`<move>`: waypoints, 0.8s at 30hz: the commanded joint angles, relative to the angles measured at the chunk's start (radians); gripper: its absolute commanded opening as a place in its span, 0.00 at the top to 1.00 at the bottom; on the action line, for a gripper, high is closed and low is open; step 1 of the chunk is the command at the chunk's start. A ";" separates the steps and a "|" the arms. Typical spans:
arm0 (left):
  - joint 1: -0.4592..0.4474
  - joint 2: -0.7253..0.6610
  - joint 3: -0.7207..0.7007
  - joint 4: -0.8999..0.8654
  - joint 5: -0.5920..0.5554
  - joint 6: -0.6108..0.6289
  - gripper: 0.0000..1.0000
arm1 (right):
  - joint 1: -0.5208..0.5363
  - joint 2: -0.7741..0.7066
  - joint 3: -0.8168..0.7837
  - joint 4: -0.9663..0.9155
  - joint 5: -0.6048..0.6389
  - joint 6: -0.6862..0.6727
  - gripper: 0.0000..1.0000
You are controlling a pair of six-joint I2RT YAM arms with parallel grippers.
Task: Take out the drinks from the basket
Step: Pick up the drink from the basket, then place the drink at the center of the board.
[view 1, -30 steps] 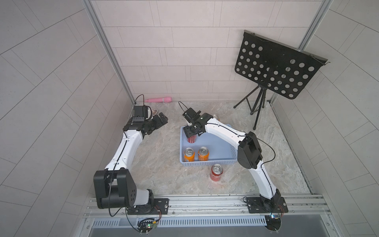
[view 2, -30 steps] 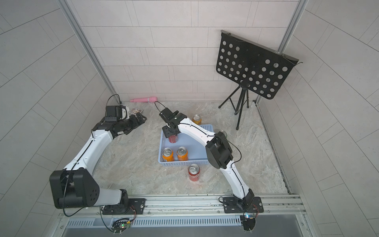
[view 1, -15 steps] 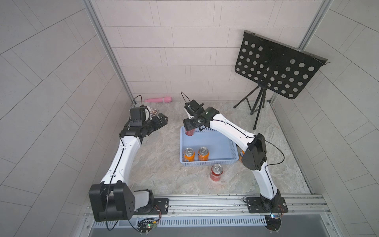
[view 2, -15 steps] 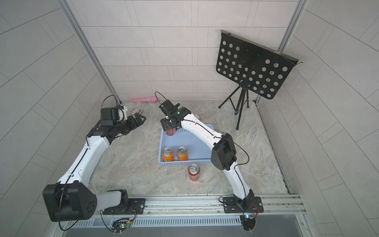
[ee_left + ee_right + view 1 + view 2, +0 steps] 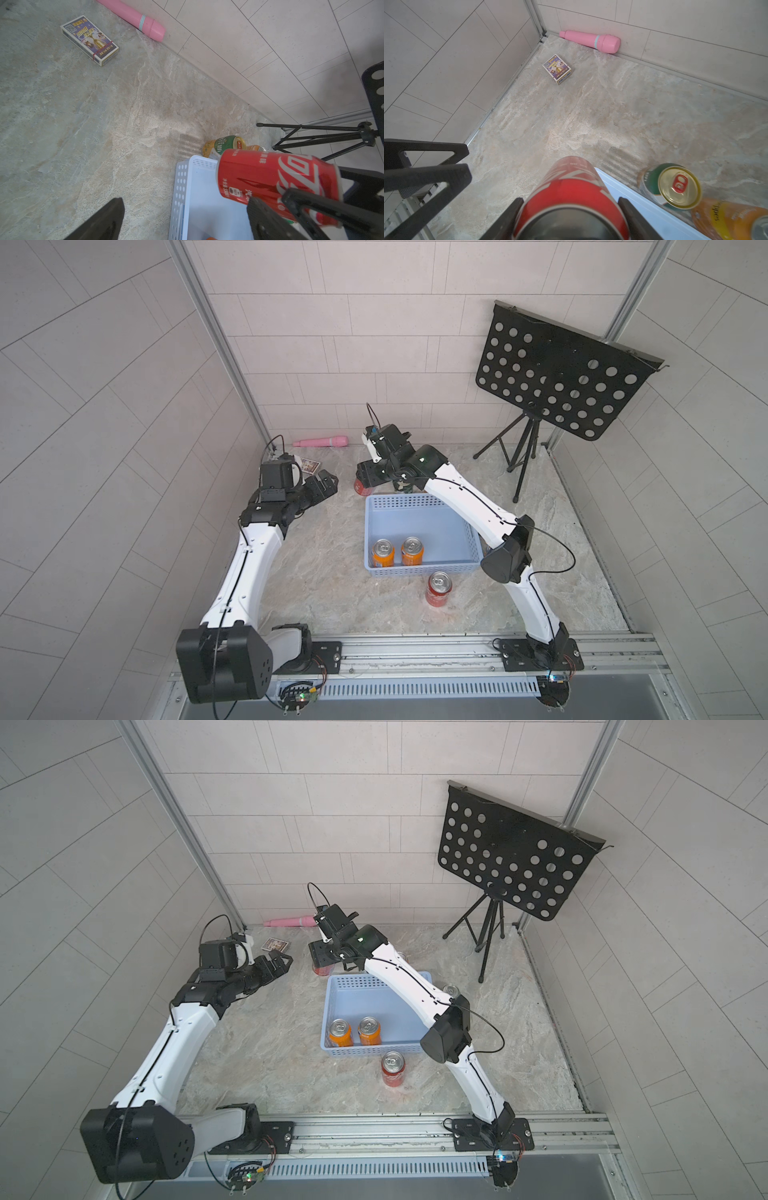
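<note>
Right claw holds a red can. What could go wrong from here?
The red can in the right claw hangs by the basket's far corner; lowered there, it may catch the rim.
The green can and an orange can stand close by and could be knocked.
The left claw is near; the claws might collide.

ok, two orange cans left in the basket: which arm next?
Left. The left fingers are open and empty near the basket, and the orange cans stand in its near left corner, that arm's side. The right fingers are shut on a red can beyond the far rim, not yet released.
</note>
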State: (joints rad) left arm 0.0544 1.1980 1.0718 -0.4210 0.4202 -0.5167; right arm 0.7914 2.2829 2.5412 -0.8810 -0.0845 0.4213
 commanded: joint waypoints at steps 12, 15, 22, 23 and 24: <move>0.043 -0.035 -0.039 -0.034 -0.188 -0.056 0.00 | 0.055 0.111 0.032 0.156 0.024 0.040 0.75; 0.073 -0.039 -0.053 -0.042 -0.206 -0.078 0.00 | 0.058 0.128 0.033 0.159 0.029 0.036 0.75; 0.119 -0.026 -0.067 -0.037 -0.171 -0.097 0.00 | 0.069 0.178 0.033 0.172 0.050 0.027 0.75; 0.123 -0.025 -0.066 -0.036 -0.168 -0.099 0.00 | 0.071 0.185 0.033 0.174 0.051 0.027 0.75; 0.125 -0.024 -0.067 -0.036 -0.167 -0.100 0.00 | 0.072 0.191 0.032 0.176 0.054 0.026 0.74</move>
State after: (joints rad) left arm 0.1696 1.1683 1.0103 -0.4480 0.2466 -0.6064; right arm 0.8509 2.4611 2.5450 -0.7673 -0.0566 0.4492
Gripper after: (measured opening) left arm 0.999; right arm 0.702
